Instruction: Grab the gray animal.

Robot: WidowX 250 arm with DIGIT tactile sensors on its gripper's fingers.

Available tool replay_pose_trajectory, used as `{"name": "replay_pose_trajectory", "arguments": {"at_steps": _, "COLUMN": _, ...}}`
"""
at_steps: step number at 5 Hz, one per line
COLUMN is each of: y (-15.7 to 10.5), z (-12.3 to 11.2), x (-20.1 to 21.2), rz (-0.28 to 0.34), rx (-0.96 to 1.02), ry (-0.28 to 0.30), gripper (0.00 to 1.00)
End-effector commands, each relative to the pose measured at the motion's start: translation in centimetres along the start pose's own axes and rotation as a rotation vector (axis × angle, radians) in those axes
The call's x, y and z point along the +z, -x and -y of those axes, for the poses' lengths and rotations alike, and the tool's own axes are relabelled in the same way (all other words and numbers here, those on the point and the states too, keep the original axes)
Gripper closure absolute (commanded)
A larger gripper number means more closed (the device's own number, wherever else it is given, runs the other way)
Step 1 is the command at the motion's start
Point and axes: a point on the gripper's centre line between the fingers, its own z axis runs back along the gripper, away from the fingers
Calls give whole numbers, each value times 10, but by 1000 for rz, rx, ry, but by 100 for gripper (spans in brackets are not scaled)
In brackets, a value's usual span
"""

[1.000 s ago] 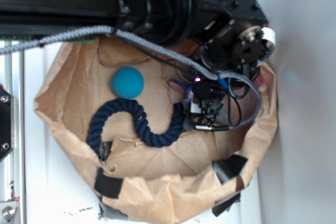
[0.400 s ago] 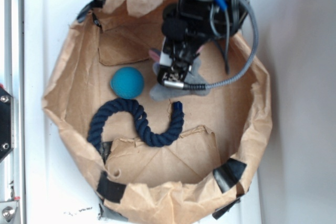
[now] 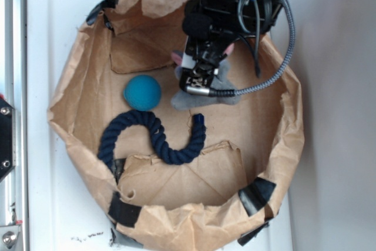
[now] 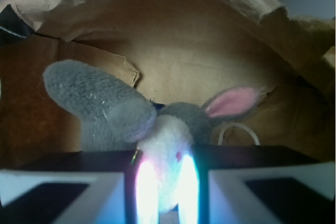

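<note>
Exterior view: a white tray point(image 3: 47, 39) sits beside a grey wall point(image 3: 341, 116) and holds one brown paper bag point(image 3: 76, 145) with rolled-down sides and black tape. Inside lie three things: one teal ball point(image 3: 142, 92), one navy rope point(image 3: 154, 134) curled below it, and one gray animal point(image 3: 226, 93) just right of the ball. The gripper point(image 3: 197, 80) hangs over the animal, cables trailing

Wrist view: the animal point(image 4: 157, 129) fills the middle against the bag wall point(image 4: 189, 40), one pink-lined ear up, whitish muzzle wedged between the two fingers point(image 4: 63, 192), which grip it; a white string loop point(image 4: 239, 132) shows at right
</note>
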Motion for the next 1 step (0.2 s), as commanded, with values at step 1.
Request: {"name": "replay_pose_trajectory", "arguments": {"at_steps": 1, "y": -11, "z": -3, "x": 21, "rz": 90, "rx": 2, "ry": -54, "gripper": 100}}
